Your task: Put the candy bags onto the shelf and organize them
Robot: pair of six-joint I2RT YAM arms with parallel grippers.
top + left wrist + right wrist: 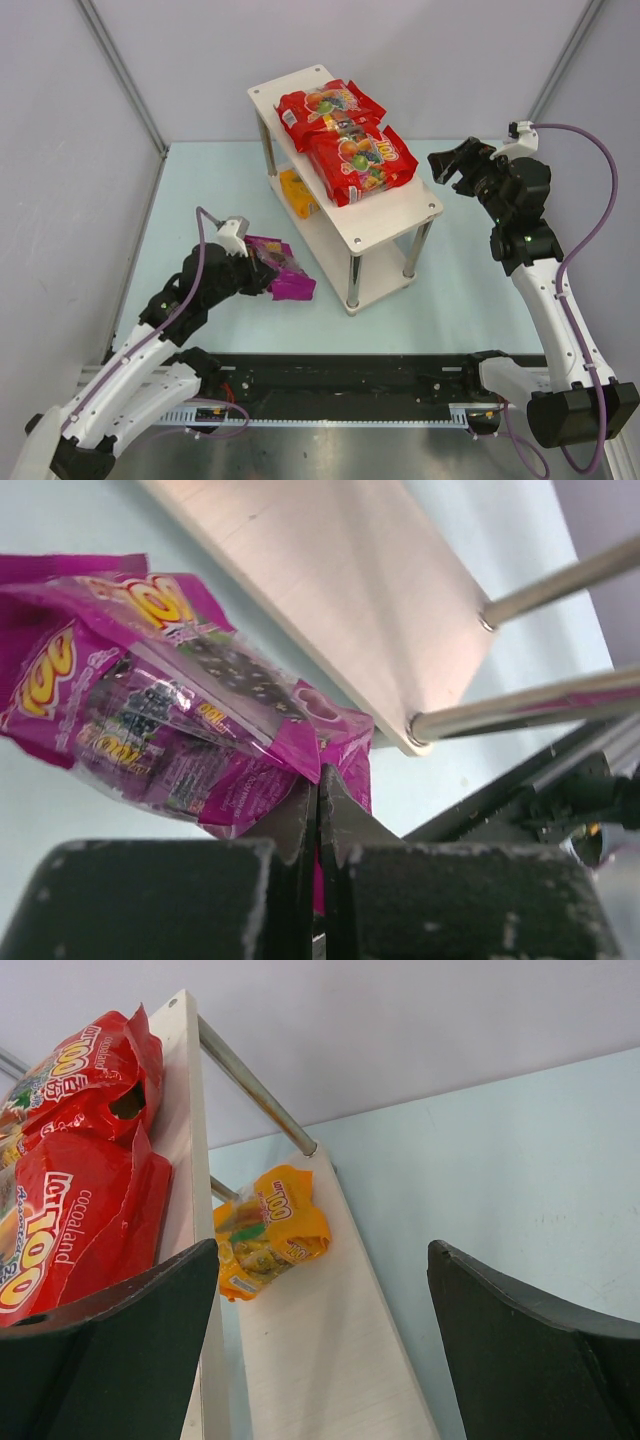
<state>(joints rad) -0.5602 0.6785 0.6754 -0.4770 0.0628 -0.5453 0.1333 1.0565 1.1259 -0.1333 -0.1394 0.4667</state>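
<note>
The shelf (400, 212) stands mid-table. Two red candy bags (328, 108) (362, 160) lie side by side on its top board; they also show in the right wrist view (95, 1065) (70, 1230). The orange-yellow bag (297, 192) lies on the lower board (320, 1360), also seen in the right wrist view (268, 1230). My left gripper (262, 270) is shut on the edge of the purple bag (281, 269), left of the shelf; the left wrist view shows the bag (160, 720) pinched at the fingertips (318, 780). My right gripper (452, 162) is open and empty, right of the shelf's top board.
The shelf's near metal legs (354, 280) stand just right of the purple bag. A black rail (350, 385) runs along the near table edge. Grey walls enclose the pale blue table (200, 190).
</note>
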